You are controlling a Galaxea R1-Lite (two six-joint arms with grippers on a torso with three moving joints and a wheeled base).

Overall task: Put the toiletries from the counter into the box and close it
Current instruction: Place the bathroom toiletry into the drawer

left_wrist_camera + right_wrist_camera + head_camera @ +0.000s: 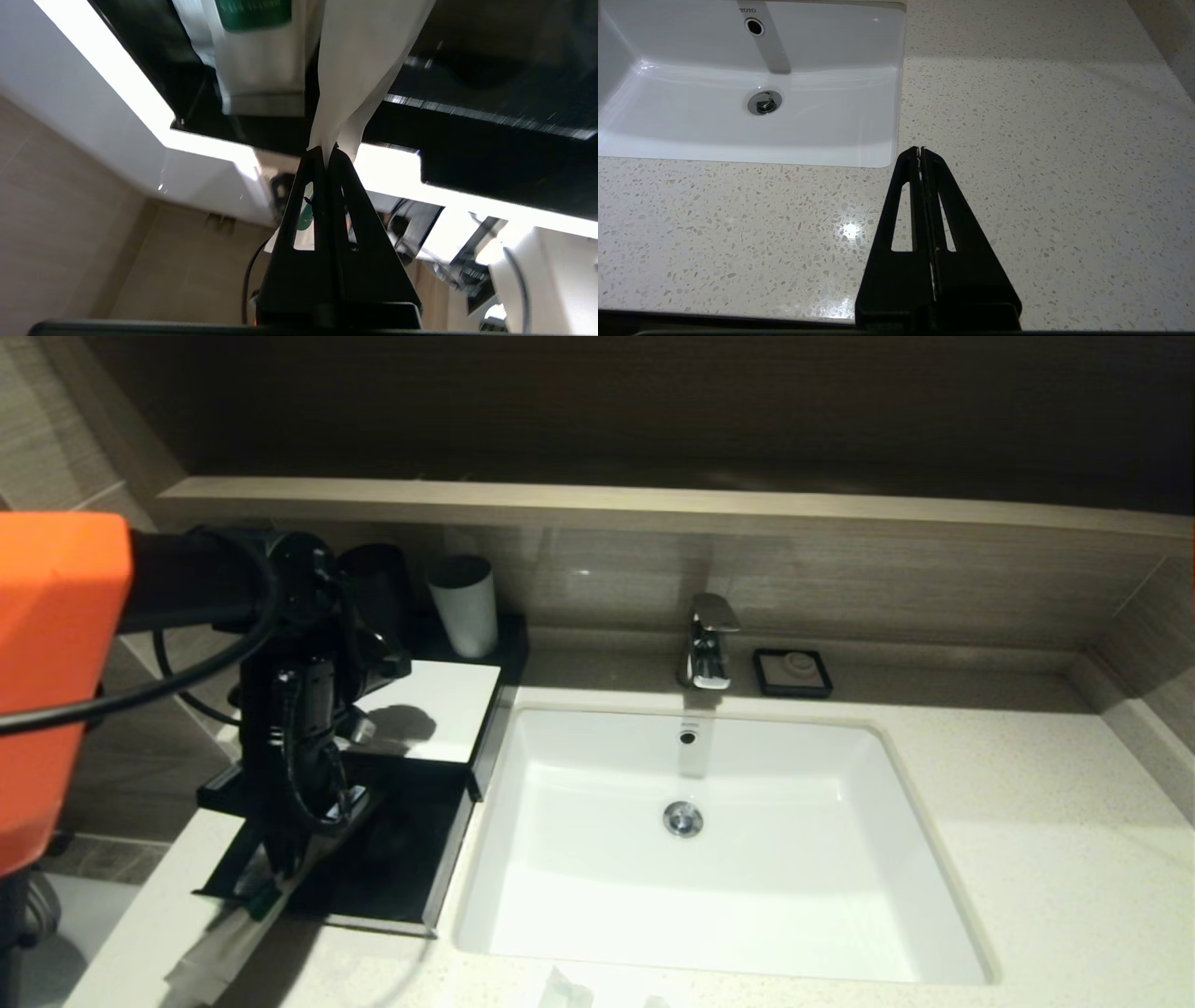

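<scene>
Toiletries partly packed: left pincer [325,151] clamped on long white packet [359,60] over open drawer of box [397,859]; green-printed packet [257,51] already inside. More packets [565,992] on surface [1046,859]. Drawer unclosed. Right pincer [920,150] together, idle.

Speckled off-white counter [1027,821], white sink basin [597,887] set in its middle, black box [392,887] at the left end, soap dish [793,673] along the back edge, packets [569,992] at the front edge

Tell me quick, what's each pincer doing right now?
Left pincer: shut on a white packet over the box drawer.
Right pincer: shut, empty.
</scene>
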